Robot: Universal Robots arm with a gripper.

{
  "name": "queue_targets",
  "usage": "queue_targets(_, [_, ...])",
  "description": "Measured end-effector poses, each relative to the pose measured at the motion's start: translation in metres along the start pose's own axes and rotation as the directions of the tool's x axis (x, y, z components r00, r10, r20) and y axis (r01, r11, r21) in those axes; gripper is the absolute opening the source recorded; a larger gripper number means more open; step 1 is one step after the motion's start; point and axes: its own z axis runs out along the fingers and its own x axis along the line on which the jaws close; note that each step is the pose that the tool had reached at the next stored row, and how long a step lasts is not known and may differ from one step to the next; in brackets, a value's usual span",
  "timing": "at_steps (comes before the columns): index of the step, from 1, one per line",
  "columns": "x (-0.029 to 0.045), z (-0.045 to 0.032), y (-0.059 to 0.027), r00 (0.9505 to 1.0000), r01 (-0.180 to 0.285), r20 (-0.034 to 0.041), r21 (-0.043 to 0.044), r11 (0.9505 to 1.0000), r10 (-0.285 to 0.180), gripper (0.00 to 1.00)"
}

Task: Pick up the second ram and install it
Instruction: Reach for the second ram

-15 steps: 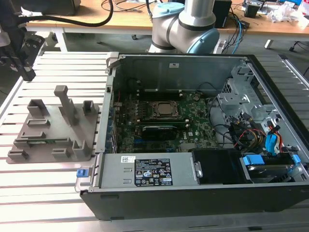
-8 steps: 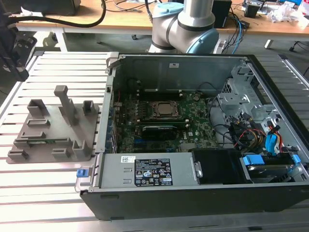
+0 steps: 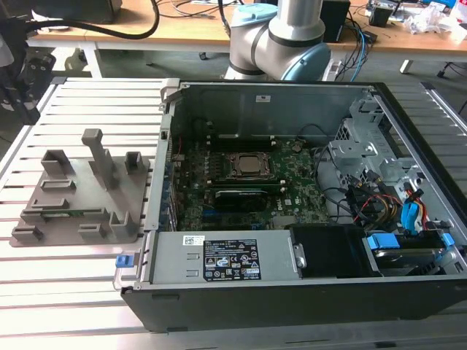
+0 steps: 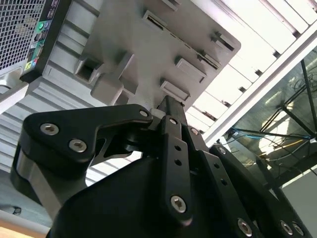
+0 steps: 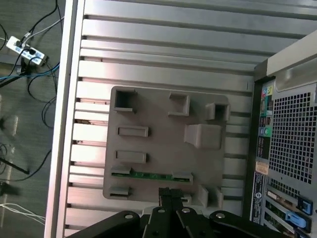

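Observation:
The second ram [image 5: 151, 175] is a narrow green stick lying in a slot of the grey holder plate [image 5: 158, 124]. In the exterior view the ram [image 3: 69, 213] shows as a thin green strip at the plate's near left part [image 3: 73, 193]. My gripper [image 5: 169, 192] hangs well above the plate, over the edge closest to the ram. Its black fingers are shut with nothing between them. In the second wrist view the gripper [image 4: 166, 101] points at the holder plate [image 4: 148, 44] from a distance.
The open computer case [image 3: 255, 109] stands at the exterior view's right of the plate, with the green motherboard [image 3: 292, 197] inside. The case's rear panel [image 5: 292, 124] borders the plate. A tall post [image 3: 98, 157] rises from the plate. Cables lie on the floor [image 5: 29, 49] beyond the slatted table.

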Motion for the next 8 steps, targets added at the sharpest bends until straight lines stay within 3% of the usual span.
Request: queue_targets(8, [0.0000,0.0042,0.0001,0.9995,0.031,-0.0012,-0.0003,0.9995,-0.031,0.11])
